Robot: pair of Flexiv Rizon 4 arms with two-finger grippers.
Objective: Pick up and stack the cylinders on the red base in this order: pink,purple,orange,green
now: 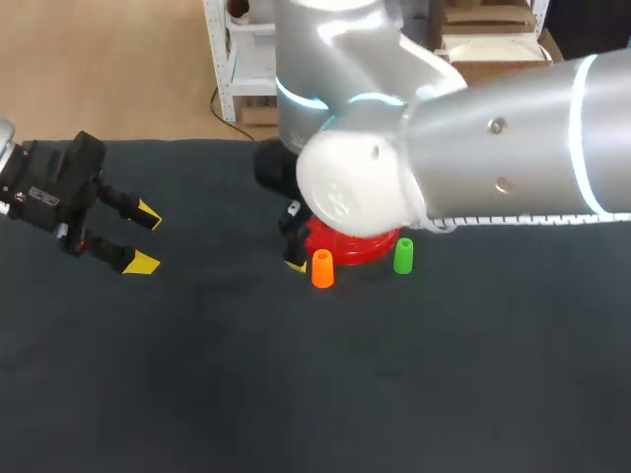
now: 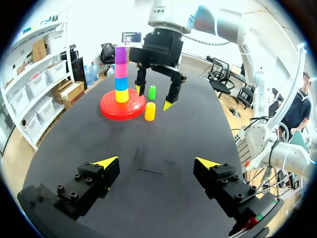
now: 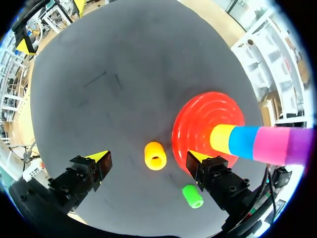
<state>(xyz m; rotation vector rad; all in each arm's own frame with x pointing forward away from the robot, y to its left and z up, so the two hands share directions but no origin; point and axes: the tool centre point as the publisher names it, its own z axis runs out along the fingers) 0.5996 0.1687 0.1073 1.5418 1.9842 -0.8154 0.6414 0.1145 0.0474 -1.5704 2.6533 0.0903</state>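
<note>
Head view: the red base (image 1: 347, 248) and loose cylinders cluster mid-surface (image 1: 197, 394), well apart from the left end effector (image 1: 145, 238).
The left end effector hangs released near the surface's left edge. The right end effector (image 3: 146, 157), released and pointing down, hovers over the orange cylinder (image 3: 155, 155) beside the base, which bears yellow, blue, pink and purple. The green cylinder (image 3: 192, 196) stands near.

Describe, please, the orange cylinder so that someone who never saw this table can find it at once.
Start at the red base, the disc that carries the tall coloured stack. Two short loose cylinders stand on the dark table beside it. The orange cylinder is the one below the open right gripper; its only loose neighbour, the green cylinder, differs in colour.
</note>
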